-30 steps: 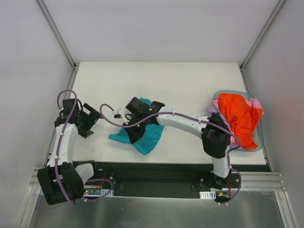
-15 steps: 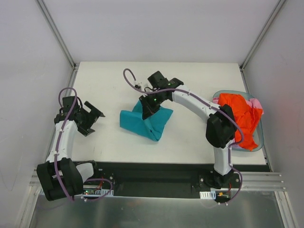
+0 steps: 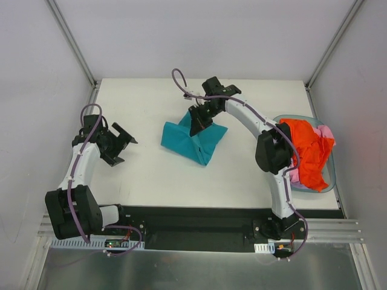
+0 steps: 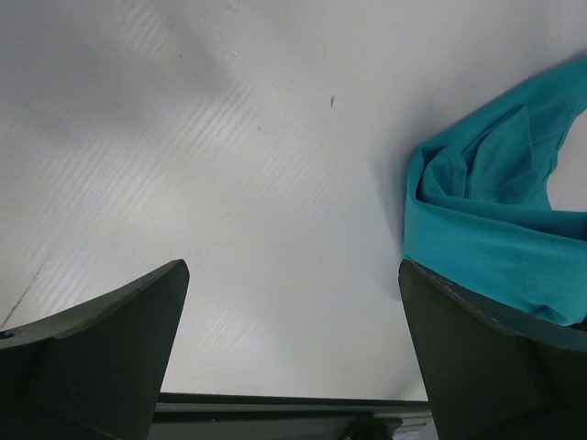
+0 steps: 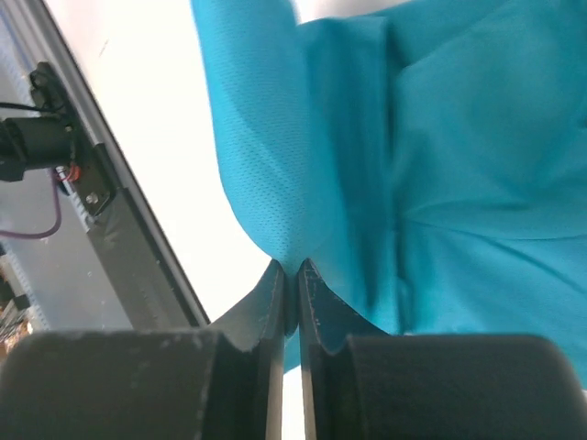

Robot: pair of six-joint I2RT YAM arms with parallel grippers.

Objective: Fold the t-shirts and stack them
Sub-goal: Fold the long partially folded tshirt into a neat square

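Note:
A teal t-shirt [image 3: 192, 140] hangs crumpled from my right gripper [image 3: 196, 123] near the table's middle, its lower part on the table. The right gripper [image 5: 292, 268] is shut on a fold of the teal cloth [image 5: 385, 156]. My left gripper [image 3: 121, 142] is open and empty over the left side of the table, well left of the shirt. In the left wrist view its fingers [image 4: 101, 353] stand wide apart over bare table, with the teal shirt [image 4: 495, 220] at the right edge. An orange t-shirt [image 3: 305, 151] and a pink one [image 3: 325, 130] lie heaped in a basket.
The clear basket [image 3: 330, 181] sits at the table's right edge. White walls enclose the table on three sides. A black rail [image 3: 199, 217] runs along the near edge by the arm bases.
My right gripper has carried the teal shirt from the near middle up and to the right, toward the far side. My left gripper has shifted slightly up and right.

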